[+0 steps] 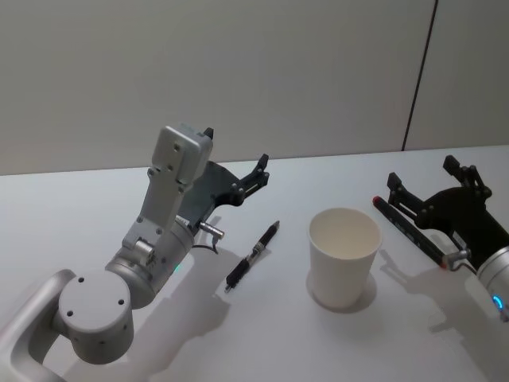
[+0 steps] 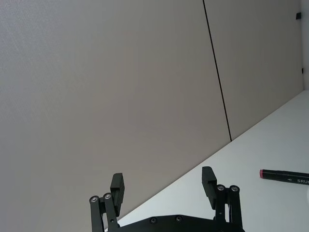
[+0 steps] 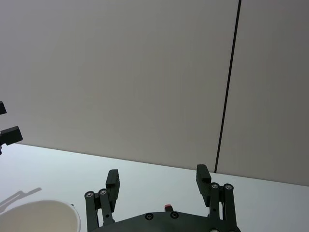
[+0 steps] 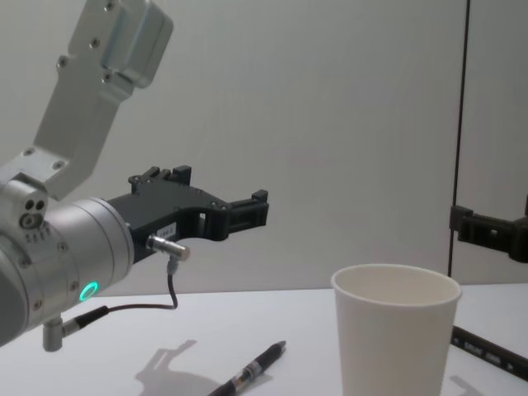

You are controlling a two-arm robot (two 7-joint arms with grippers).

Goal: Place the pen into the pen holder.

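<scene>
A black pen (image 1: 253, 256) lies flat on the white table, between my two arms; it is also low in the chest view (image 4: 252, 371). The pen holder, a white paper cup (image 1: 343, 255), stands upright just right of it (image 4: 396, 338), and its rim shows in the right wrist view (image 3: 38, 215). My left gripper (image 1: 235, 150) hangs open above the table behind the pen, holding nothing (image 2: 163, 181) (image 4: 221, 188). To the right of the cup, my right gripper (image 1: 421, 171) is open and holds nothing (image 3: 157, 176).
A black marker with red ends (image 1: 409, 231) lies on the table under the right gripper, beside the cup (image 2: 285, 176) (image 4: 487, 351). A plain wall with a dark vertical seam (image 1: 419, 76) closes the table's far edge.
</scene>
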